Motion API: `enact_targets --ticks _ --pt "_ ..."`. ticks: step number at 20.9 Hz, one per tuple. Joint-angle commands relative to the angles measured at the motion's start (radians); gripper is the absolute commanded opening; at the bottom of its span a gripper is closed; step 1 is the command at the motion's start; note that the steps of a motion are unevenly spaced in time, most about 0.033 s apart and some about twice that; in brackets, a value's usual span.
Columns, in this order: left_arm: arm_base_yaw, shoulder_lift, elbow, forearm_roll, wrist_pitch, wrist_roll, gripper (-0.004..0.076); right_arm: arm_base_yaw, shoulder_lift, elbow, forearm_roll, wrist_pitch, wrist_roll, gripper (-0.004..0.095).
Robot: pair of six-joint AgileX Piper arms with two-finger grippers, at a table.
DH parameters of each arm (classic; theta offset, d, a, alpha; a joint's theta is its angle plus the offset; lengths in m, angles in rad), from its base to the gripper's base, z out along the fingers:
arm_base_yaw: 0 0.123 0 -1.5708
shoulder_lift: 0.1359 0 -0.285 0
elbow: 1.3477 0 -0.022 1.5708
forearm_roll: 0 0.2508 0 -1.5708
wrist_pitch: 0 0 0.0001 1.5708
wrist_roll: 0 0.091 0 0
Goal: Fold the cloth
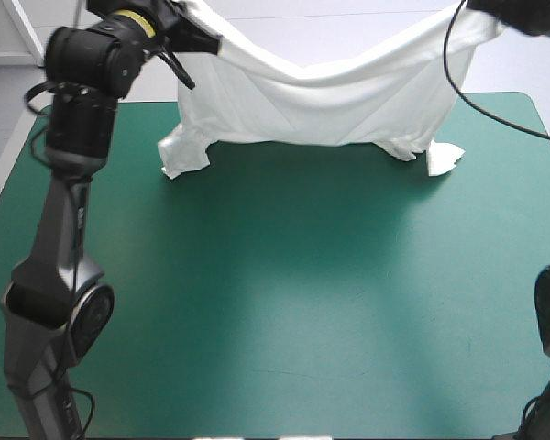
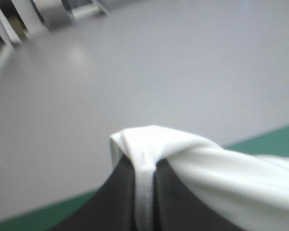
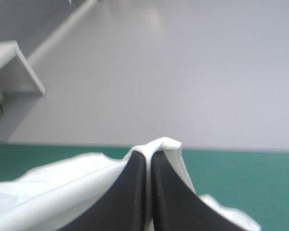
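Holds T-shirt [image 1: 321, 101] raised at far edge of surface [image 1: 275, 302], top corners clamped in left gripper [image 2: 144, 168] and right gripper [image 3: 148, 158]. Pull sagging top edge taut, then lower evenly.

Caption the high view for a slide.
Left gripper and right gripper hang the T-shirt over the teal-green table, lower corners touching it.

high: overhead-rear, looking down | wrists: close, level | shared: T-shirt [image 1: 321, 101]
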Motion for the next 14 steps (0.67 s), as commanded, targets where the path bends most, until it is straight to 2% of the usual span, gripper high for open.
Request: enact_targets --ticks 1,2,4,8,10,11,14 --pt "0.081 0.072 0.013 -0.192 0.02 -0.01 -0.001 -0.002 0.092 -0.011 0.042 0.054 0.019 -0.0016" --pt "0.103 0.125 0.013 -0.251 0.079 -0.008 -0.001 -0.002 0.159 0.02 0.091 0.054 0.022 -0.0016" --pt "0.11 0.163 0.013 -0.249 0.139 0.004 -0.001 0.0 0.197 0.099 0.116 0.054 -0.004 -0.0016" --pt "0.11 0.165 0.016 -0.249 0.244 0.007 -0.001 0.0 0.163 0.256 0.114 0.054 -0.052 -0.0015" --pt "0.109 0.126 0.088 -0.27 0.244 -0.015 -0.001 0.009 0.029 0.477 0.046 0.054 -0.107 -0.0015" --pt "0.109 0.11 0.123 -0.287 0.244 -0.015 -0.001 0.009 -0.013 0.523 0.012 0.054 -0.109 -0.0016" --pt "0.099 -0.038 0.419 -0.355 0.243 -0.013 -0.001 0.009 -0.22 0.805 -0.122 0.054 -0.101 -0.0016"
